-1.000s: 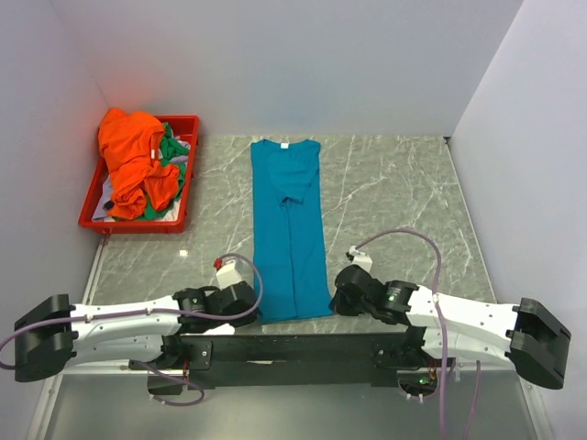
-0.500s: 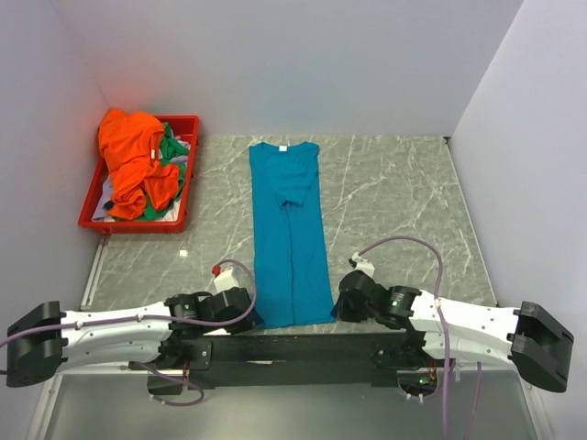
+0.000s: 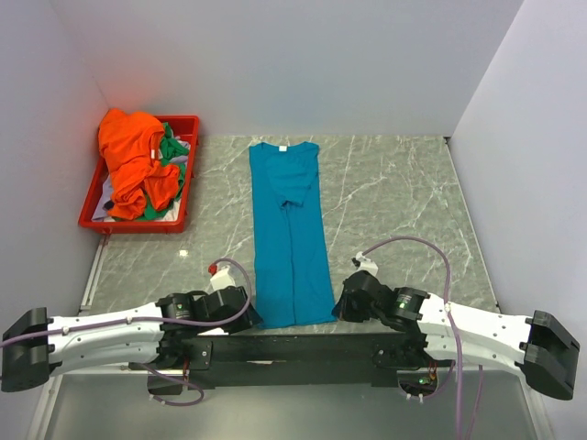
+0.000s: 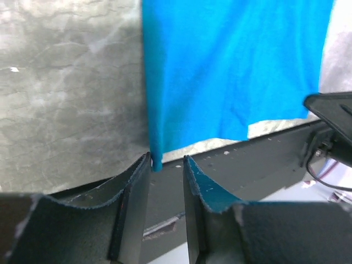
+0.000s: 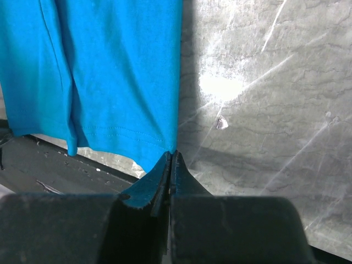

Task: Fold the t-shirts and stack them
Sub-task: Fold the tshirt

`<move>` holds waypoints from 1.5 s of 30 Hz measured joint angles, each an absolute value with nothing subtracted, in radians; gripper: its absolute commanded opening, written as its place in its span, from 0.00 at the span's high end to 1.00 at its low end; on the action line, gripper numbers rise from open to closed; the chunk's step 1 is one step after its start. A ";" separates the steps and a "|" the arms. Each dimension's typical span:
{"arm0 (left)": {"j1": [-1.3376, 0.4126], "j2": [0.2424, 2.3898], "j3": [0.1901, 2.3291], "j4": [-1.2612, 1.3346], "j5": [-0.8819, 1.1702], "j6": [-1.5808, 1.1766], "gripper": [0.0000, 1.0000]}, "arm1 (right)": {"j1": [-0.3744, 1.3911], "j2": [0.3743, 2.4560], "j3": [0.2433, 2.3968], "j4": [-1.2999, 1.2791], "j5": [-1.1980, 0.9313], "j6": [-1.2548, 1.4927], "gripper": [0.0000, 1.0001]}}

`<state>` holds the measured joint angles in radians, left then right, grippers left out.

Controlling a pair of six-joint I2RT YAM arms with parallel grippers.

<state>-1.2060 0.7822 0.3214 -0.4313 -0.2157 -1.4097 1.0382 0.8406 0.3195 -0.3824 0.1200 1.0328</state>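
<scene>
The teal-blue t-shirt point(image 3: 289, 229) lies on the surface point(image 3: 394, 192) as a narrow lengthwise strip, with the cross-folds not yet made. The orange t-shirt point(image 3: 128, 156) and green t-shirt point(image 3: 172, 147) sit heaped in the red tray point(image 3: 191, 165). The left tool point(image 4: 166, 160) stands part open at one hem corner, holding nothing; the right tool point(image 5: 171, 159) is closed at the other, perhaps pinching cloth.

The teal-blue t-shirt point(image 4: 231, 60) lies flat across the upper middle and right of the frame on the grey marbled tabletop point(image 4: 66, 93). At the bottom, the left gripper point(image 4: 166, 162) has its fingers point(image 4: 129, 190) parted, with the shirt's lower-left hem corner just at the gap.
</scene>
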 measured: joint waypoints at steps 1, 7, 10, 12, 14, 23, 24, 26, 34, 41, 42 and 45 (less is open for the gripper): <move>-1.206 0.790 0.314 -0.424 -0.218 -1.413 0.62 | 1.038 0.841 0.319 -0.382 0.118 1.033 1.00; -1.206 0.824 0.262 -0.350 -0.215 -1.439 0.64 | 1.038 0.841 0.319 -0.382 0.112 1.037 1.00; -1.206 0.837 0.234 -0.276 -0.206 -1.460 0.68 | 1.038 0.840 0.319 -0.382 0.111 1.040 1.00; -1.206 0.842 0.218 -0.238 -0.202 -1.471 0.75 | 1.038 0.837 0.315 -0.379 0.110 1.042 1.00; -1.206 0.844 0.204 -0.215 -0.199 -1.483 0.91 | 1.038 0.830 0.303 -0.376 0.109 1.046 1.00; -1.288 0.861 0.213 -0.212 -0.192 -1.496 0.99 | 1.049 0.765 0.291 -0.397 0.096 1.055 1.00; -1.317 0.866 0.223 -0.229 -0.200 -1.502 0.99 | 1.054 0.751 0.291 -0.405 0.094 1.055 1.00; -1.357 0.870 0.242 -0.257 -0.227 -1.515 0.99 | 1.072 0.713 0.291 -0.426 0.089 1.060 1.00; -1.469 0.894 0.383 -0.448 -0.272 -1.551 1.00 | 1.163 0.643 0.369 -0.537 0.119 1.084 1.00; -1.279 0.889 0.480 -0.493 -0.312 -1.425 1.00 | 1.136 0.774 0.569 -0.602 0.211 1.021 1.00; -1.208 0.893 0.493 -0.485 -0.308 -1.382 1.00 | 1.108 0.803 0.604 -0.595 0.217 0.997 1.00; -1.071 0.920 0.524 -0.465 -0.301 -1.291 1.00 | 0.981 0.897 0.669 -0.554 0.195 0.916 1.00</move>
